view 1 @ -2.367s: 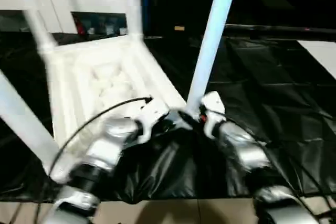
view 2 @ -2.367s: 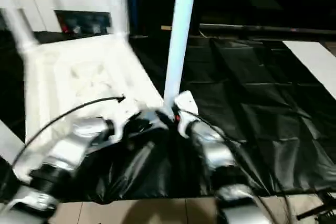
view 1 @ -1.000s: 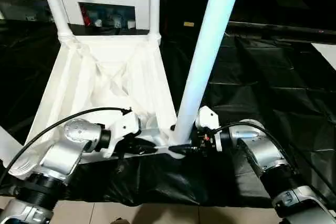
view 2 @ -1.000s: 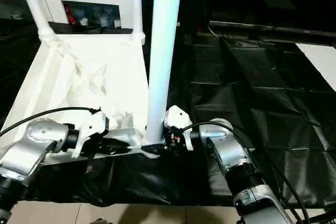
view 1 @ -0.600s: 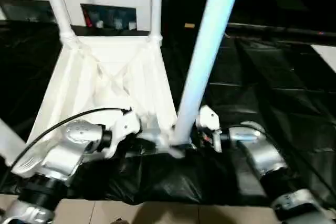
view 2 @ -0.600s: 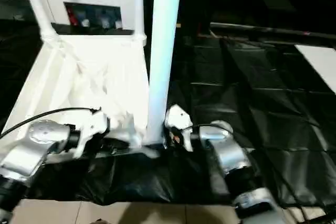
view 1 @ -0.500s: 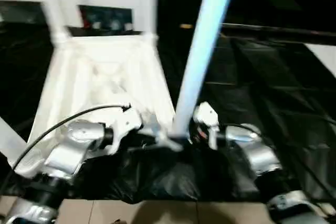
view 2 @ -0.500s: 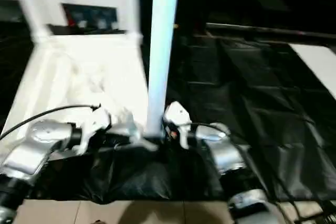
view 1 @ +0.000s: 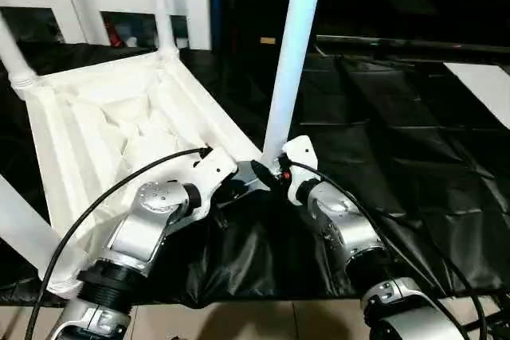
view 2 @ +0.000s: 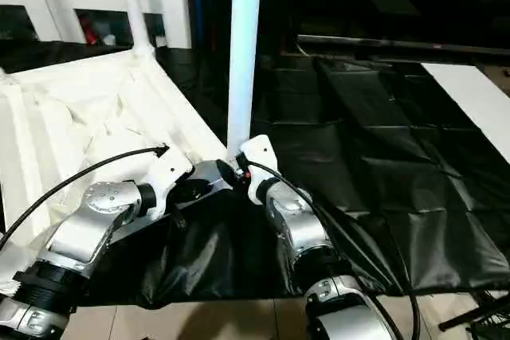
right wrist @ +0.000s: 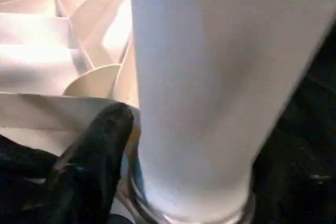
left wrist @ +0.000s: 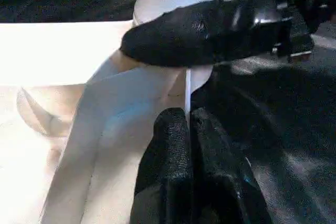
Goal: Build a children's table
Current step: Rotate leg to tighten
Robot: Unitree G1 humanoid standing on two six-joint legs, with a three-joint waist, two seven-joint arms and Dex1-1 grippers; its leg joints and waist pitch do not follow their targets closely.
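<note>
On the black sheet, the children's table lies upside down with its ribbed underside up, occupying the left half of the scene; a white cabinet stands beyond it at the far left. You can see three legs standing in their sockets: two at the far corners, plus the leg at the near right corner where both arms meet. A fourth white tube crosses the near left edge of the head views; you cannot tell from here whether it is seated.

Left gripper: fingers pressed together, and the wrist view shows a thin edge of the tabletop rim nipped between them, just beside the near right socket. Right gripper: at the leg's base, one black finger against the socket side; the jaws stand wide around the tube, and whether they clamp it you cannot tell.

Risks, by judgement:
- Whole table skids or pivots on the slick sheet if you push sideways at the corner.
- Leg tilts in its socket if it is not fully home and the right jaws drag it on leaving.
- Thin pinch on the rim slips off under load.
</note>
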